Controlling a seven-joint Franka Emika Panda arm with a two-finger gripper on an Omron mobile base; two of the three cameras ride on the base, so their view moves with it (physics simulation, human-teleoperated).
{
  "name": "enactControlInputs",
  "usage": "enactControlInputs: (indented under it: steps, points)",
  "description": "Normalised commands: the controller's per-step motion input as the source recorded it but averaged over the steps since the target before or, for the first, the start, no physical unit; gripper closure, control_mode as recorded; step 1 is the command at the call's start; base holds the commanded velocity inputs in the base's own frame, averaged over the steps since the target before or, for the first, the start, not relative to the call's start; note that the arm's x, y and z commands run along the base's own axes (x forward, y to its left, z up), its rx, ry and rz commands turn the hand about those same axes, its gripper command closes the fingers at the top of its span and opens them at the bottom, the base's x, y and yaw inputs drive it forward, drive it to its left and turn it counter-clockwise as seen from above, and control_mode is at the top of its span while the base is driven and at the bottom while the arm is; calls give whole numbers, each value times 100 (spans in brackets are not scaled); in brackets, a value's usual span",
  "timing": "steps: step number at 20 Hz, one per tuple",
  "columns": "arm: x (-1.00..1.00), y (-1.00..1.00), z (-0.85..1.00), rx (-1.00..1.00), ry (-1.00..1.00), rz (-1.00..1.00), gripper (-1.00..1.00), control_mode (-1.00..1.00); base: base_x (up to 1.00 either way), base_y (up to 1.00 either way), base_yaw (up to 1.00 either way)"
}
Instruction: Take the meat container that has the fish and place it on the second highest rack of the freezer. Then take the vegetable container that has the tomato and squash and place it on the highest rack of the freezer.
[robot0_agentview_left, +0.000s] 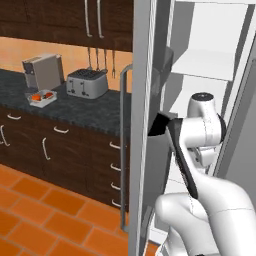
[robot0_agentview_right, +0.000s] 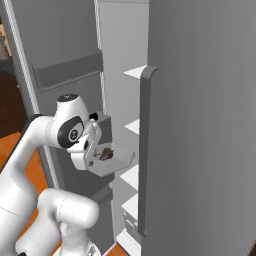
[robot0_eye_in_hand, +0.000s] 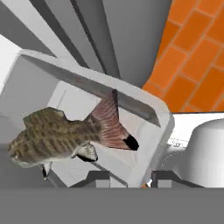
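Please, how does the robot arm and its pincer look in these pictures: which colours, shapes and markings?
The arm is glossy white, built of thick rounded segments with bulging joints. A dark band runs along one link, and a round dark cap with a small pale mark sits on a joint. The pincer shows two small dark grey, blocky finger tips. No cables are visible.

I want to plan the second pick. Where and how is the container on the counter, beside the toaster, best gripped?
Grip the tray by one thin side wall, coming from above: it sits flat and open-topped on the counter, and looks too wide to span, though it is too small to judge well.
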Motion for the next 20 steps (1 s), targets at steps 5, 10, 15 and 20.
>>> enactControlInputs:
  steps: [5, 10, 15, 20]
  points:
    - [0, 0, 0, 0, 0, 0, 100, 100, 25, 23, 6]
    - [0, 0, 0, 0, 0, 0, 100, 100, 8, 0, 0]
    - [0, 0, 0, 0, 0, 0, 100, 100, -21, 0, -1]
    - [0, 0, 0, 0, 0, 0, 100, 100, -53, 0, 0]
